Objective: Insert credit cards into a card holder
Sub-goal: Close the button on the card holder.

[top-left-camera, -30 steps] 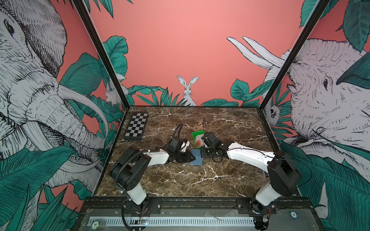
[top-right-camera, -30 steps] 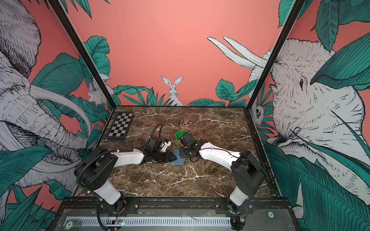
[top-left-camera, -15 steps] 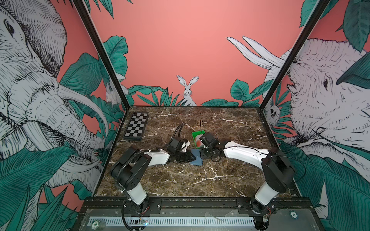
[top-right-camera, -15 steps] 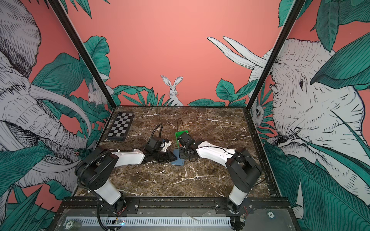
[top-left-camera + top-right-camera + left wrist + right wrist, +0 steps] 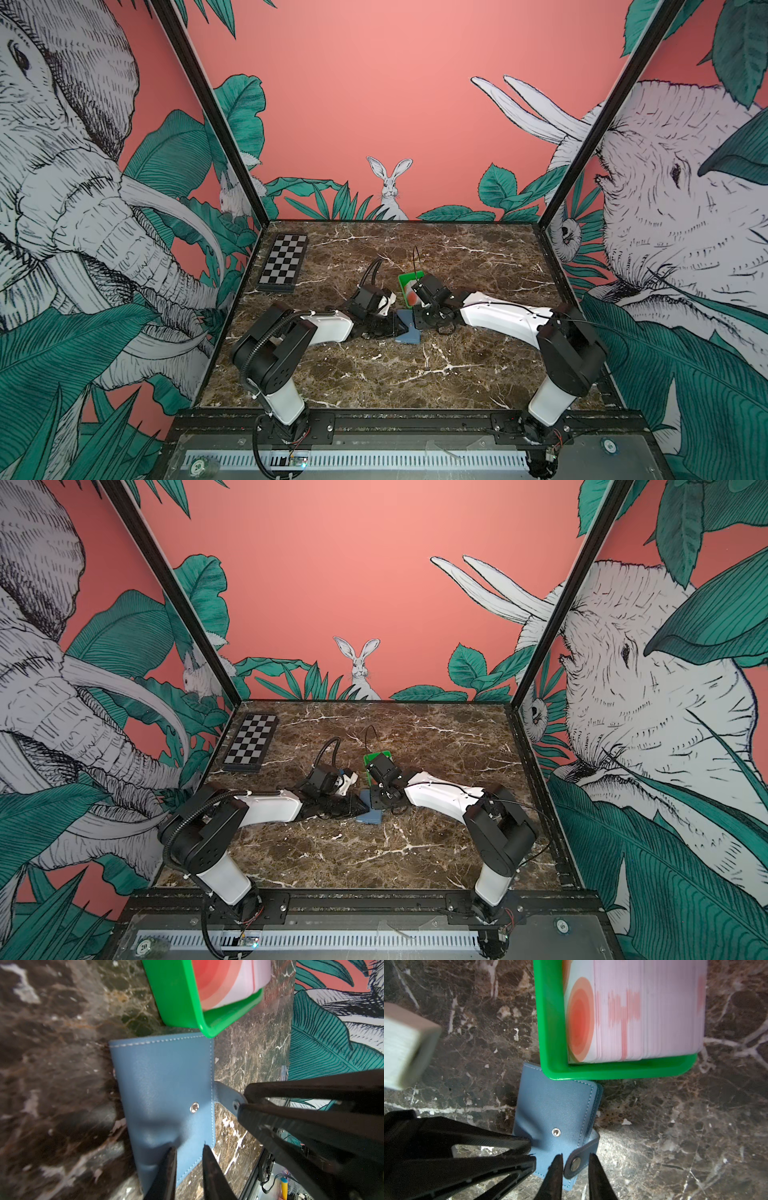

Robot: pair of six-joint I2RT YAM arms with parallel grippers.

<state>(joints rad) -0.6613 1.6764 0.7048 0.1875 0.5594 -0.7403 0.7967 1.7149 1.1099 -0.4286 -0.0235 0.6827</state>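
Holder [image 5: 166, 1084] flat — left gripper [image 5: 189, 1147] at its 9 o'clock, narrow, grip unclear — right gripper [image 5: 576, 1155] at 3, closing on tab [image 5: 226, 1093].

1. One green tray [image 5: 404, 277] is counted.
2. One stack of cards [image 5: 643, 1016] is counted inside the tray; the number of cards in it cannot be told.
3. One blue card holder [image 5: 556, 1109] is counted, just beside a corner of the tray.
4. Two snap parts are counted on the card holder: a stud [image 5: 556, 1132] and a cap [image 5: 575, 1163].
5. One checkerboard [image 5: 284, 262] is counted, well apart from the tray.
6. Two arms are counted: a left arm [image 5: 328, 326] and a right arm [image 5: 498, 318].
7. Two grippers are counted near the tray: the left gripper [image 5: 189, 1148] and the right gripper [image 5: 575, 1155], each with two fingers.
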